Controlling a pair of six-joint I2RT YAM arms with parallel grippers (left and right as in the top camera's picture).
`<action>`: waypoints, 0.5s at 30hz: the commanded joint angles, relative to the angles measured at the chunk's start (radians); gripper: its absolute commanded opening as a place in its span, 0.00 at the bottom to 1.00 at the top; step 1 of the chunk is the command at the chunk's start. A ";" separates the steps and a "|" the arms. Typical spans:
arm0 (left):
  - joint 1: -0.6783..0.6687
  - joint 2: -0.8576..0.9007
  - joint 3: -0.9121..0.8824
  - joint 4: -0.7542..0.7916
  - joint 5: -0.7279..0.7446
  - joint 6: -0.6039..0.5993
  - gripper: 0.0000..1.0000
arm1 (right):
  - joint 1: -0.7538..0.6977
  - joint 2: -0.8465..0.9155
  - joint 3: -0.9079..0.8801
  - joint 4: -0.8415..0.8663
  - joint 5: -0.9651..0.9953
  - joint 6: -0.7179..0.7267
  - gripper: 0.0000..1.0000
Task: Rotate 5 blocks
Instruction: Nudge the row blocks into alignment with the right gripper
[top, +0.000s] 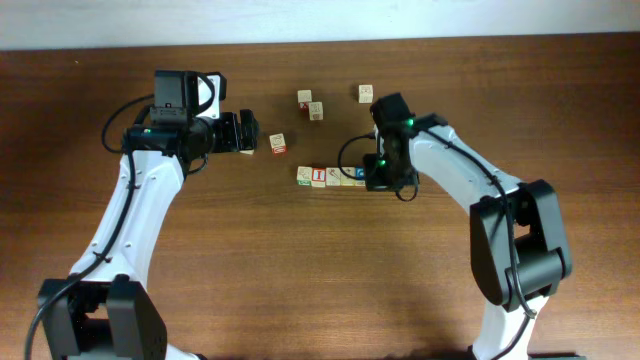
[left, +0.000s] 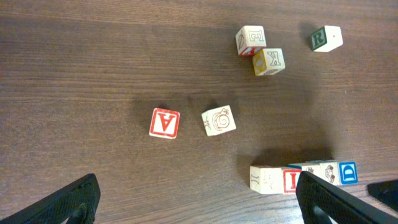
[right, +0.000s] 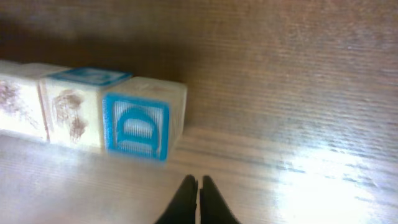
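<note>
Several pale wooden blocks (top: 333, 177) lie side by side in a row at the table's middle. The red-printed "I" block (left: 292, 180) is second from the left. The blue-faced block (right: 137, 127) closes the right end, also showing as the blue-faced block (top: 359, 179) from overhead. My right gripper (right: 198, 182) is shut on nothing, its tips just off that block's front corner; overhead, the right gripper (top: 376, 180) is at the row's right end. My left gripper (left: 199, 208) is wide open over bare wood, and overhead the left gripper (top: 248, 133) sits left of the row.
Loose cubes lie behind the row: a red-faced letter cube (left: 165, 122), a snail-printed cube (left: 219, 120), an "E" cube (left: 250, 40) touching a yellow "K" cube (left: 268, 61), and a green "R" cube (left: 326, 38). The table's back edge runs along the top of the overhead view.
</note>
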 joint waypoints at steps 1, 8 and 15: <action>-0.003 0.006 0.018 -0.001 0.000 -0.009 0.99 | 0.011 -0.026 0.148 -0.059 -0.006 -0.027 0.13; -0.003 0.006 0.018 -0.001 0.000 -0.009 0.99 | 0.143 0.023 0.168 0.182 0.052 -0.022 0.16; -0.003 0.006 0.018 -0.001 0.000 -0.009 0.99 | 0.158 0.076 0.167 0.243 0.067 -0.016 0.15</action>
